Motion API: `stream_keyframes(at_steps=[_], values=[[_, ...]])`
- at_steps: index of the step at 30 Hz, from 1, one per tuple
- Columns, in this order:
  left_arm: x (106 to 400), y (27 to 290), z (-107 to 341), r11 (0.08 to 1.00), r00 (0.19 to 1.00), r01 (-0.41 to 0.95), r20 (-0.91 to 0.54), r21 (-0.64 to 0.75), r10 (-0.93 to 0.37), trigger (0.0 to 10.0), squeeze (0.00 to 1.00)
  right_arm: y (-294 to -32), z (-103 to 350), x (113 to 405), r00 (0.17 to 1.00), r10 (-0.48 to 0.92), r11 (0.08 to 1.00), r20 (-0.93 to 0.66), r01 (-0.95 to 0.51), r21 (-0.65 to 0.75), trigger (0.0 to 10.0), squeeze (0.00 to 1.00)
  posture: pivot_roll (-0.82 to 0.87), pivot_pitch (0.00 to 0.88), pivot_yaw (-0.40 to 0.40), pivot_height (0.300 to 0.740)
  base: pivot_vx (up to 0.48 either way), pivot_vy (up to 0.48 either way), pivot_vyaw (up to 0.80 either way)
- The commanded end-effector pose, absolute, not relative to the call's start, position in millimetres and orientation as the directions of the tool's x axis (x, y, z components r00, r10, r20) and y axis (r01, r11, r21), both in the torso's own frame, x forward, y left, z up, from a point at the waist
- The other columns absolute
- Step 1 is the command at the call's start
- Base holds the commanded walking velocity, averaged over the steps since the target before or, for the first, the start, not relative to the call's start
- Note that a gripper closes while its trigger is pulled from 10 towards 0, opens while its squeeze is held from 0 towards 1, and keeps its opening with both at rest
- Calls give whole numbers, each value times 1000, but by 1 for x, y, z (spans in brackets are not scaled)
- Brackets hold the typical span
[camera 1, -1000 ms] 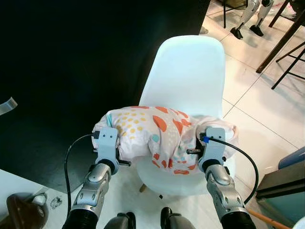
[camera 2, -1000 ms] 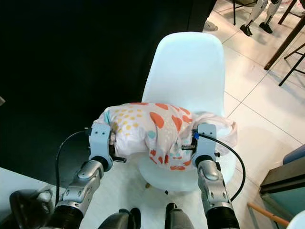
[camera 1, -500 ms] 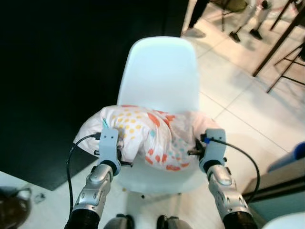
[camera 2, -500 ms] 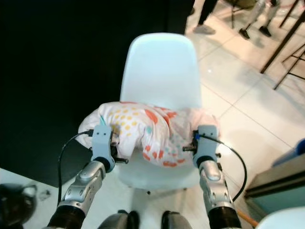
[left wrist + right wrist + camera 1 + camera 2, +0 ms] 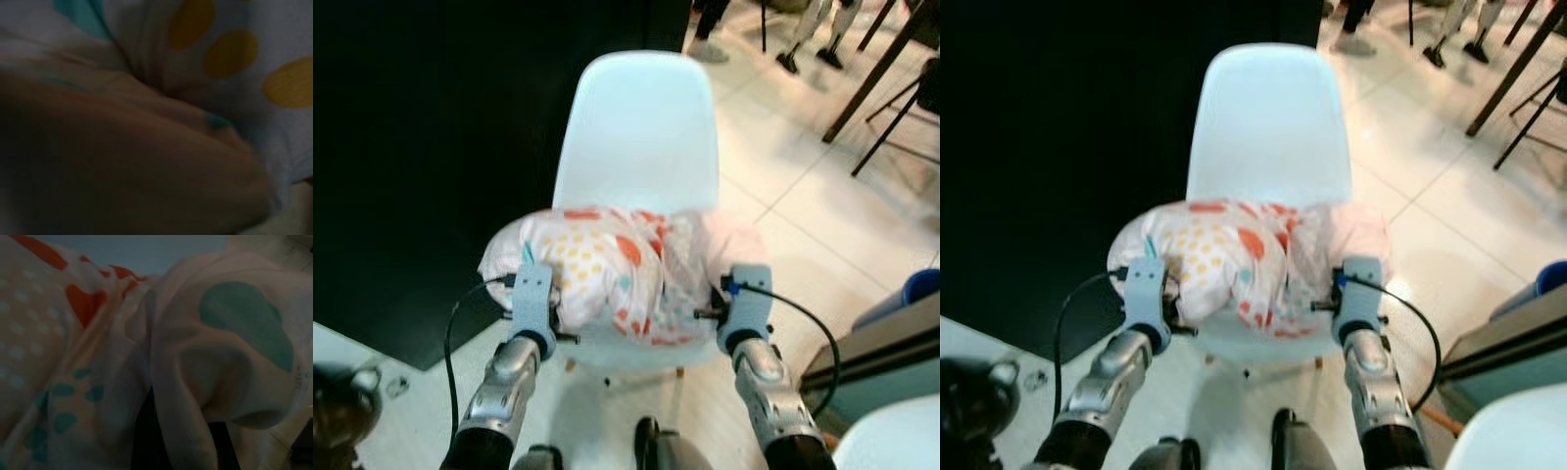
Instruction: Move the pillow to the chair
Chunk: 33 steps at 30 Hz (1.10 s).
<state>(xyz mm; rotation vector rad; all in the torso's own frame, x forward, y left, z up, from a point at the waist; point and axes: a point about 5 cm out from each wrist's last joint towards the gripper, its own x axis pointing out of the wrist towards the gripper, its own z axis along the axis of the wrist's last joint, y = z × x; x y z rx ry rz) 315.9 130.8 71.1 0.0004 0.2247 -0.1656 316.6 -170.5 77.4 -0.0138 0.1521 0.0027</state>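
Note:
The pillow [image 5: 607,266], white with orange, yellow and teal spots, hangs between my two grippers just over the seat of the pale blue plastic chair [image 5: 641,127]. It reaches close to the backrest. My left gripper [image 5: 538,279] is shut on the pillow's left end, its fingers buried in the fabric. My right gripper [image 5: 734,279] is shut on the right end. The left wrist view shows yellow-dotted pillow cloth [image 5: 230,54] pressed close. In the right wrist view the folded pillow fabric [image 5: 210,357] bulges over a black finger [image 5: 146,440].
A black surface [image 5: 431,147] lies left of the chair. Pale floor tiles [image 5: 822,215] run to the right, with dark table legs [image 5: 881,69] and a person's feet [image 5: 705,49] at the back. A grey box [image 5: 881,348] stands at right and a dark bag [image 5: 337,401] at lower left.
The camera has swung, so the chair now faces me squarely. The pillow, still held at both ends, sits slightly nearer the seat's front edge.

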Motion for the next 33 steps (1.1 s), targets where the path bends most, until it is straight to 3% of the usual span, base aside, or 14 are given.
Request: stream_keyframes(at_steps=[1,11,14,17,21,25,28,32,33], values=[[314,124,67,980,953,198,-233,-3,-193,10000,0,-166,72,315,983,23,1000,-181,-25,-12,10000,0,-56,287,-16,740,0,0,0],[320,115,56,951,911,297,-322,86,-256,10000,0,-169,77,326,985,23,999,-172,-28,-26,10000,0,-49,279,-15,740,0,0,0],[338,102,67,925,900,352,-322,139,-294,10000,0,-174,95,346,991,10,998,-132,-17,-54,10000,0,-44,270,-10,740,0,0,0],[358,86,98,915,911,381,-219,132,-349,10000,0,-181,119,363,998,-18,998,-68,13,-65,10000,0,-48,260,-2,740,0,0,0],[383,70,168,915,919,376,65,149,-389,10000,0,-193,159,381,995,-75,996,59,77,-32,10000,0,-49,249,8,740,0,0,0],[383,70,228,918,836,361,378,167,-398,10000,0,-202,172,377,978,-120,993,169,120,13,10000,0,-46,241,15,740,0,0,0],[379,69,227,905,811,386,402,178,-425,10000,0,-204,166,372,976,-132,991,175,132,14,10000,0,-40,239,19,740,0,0,0],[353,66,139,853,841,496,153,162,-518,10000,0,-205,118,348,984,-163,986,78,165,-18,10000,0,-38,234,20,740,0,0,0],[353,66,139,853,841,496,153,162,-518,10000,0,-205,118,348,984,-163,986,78,165,-18,10000,0,-38,234,20,740,0,0,0]])
